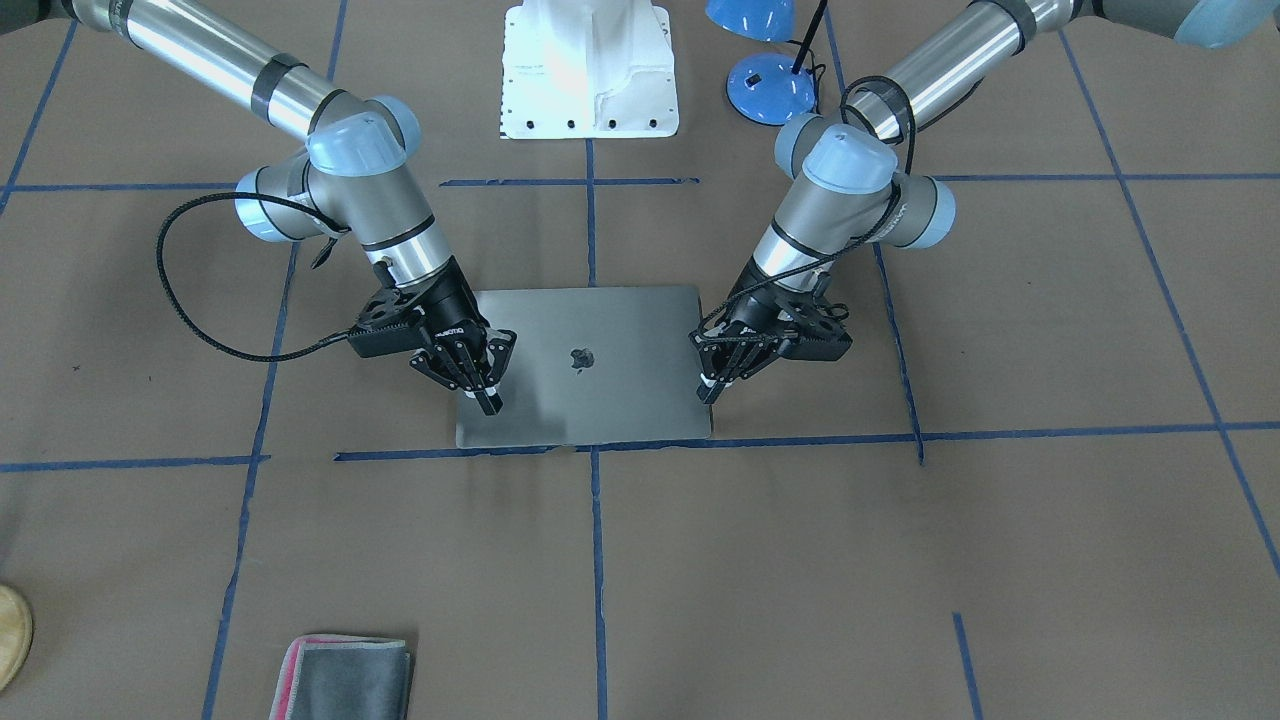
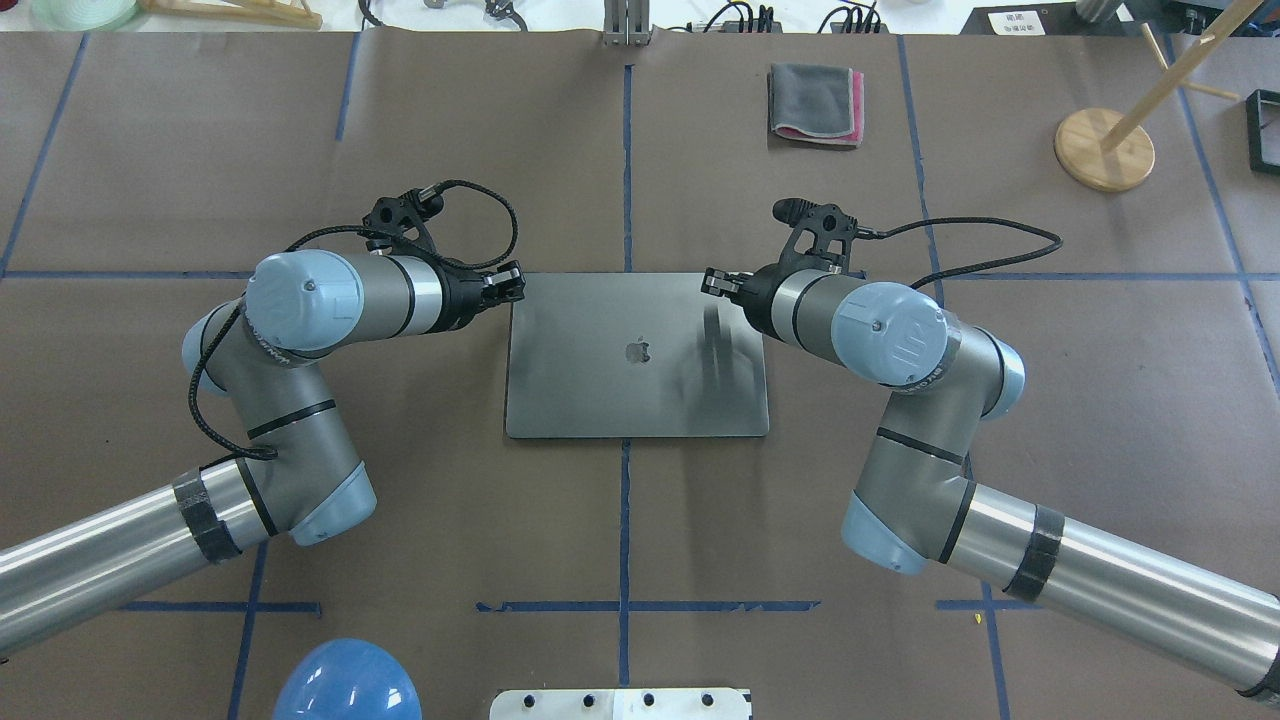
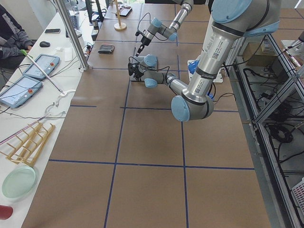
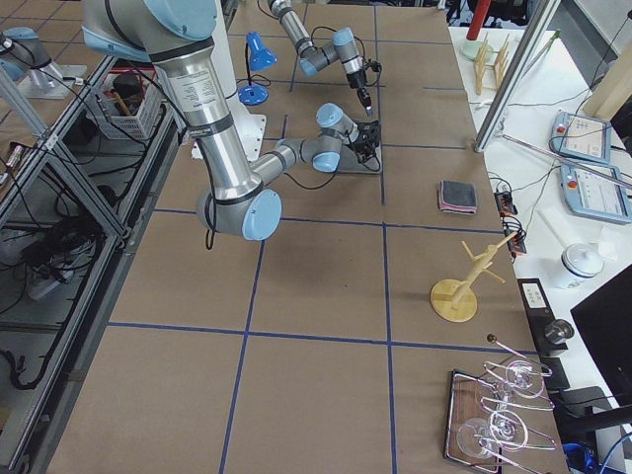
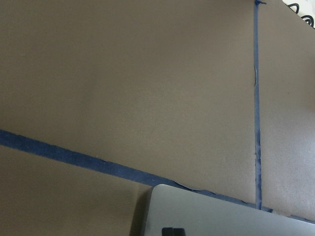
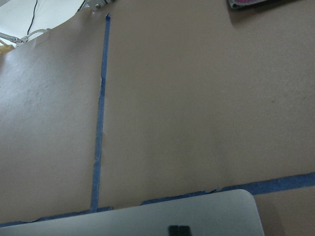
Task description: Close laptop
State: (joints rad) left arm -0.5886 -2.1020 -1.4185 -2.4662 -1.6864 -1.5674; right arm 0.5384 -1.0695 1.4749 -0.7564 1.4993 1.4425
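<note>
Silver arms (image 1: pixel 190 55), pale-blue caps (image 1: pixel 352 140), black braided cables (image 1: pixel 161 255)

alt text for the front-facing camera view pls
A closed grey laptop lies flat on the brown table, logo up. The left gripper and right gripper, both shut, point down near its opposite side edges. A folded grey-and-pink cloth sits at the view's bottom edge.

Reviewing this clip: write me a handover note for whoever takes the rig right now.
Left gripper: shut, empty, tip near one lid corner on the operators' side.
Right gripper: shut, empty, tip near the other corner on that side.
Laptop: flat on the table, lid down, logo up.
Done: the laptop looks closed.
Left: lift both arms clear. Whether the tips touch the lid cannot be judged.
</note>
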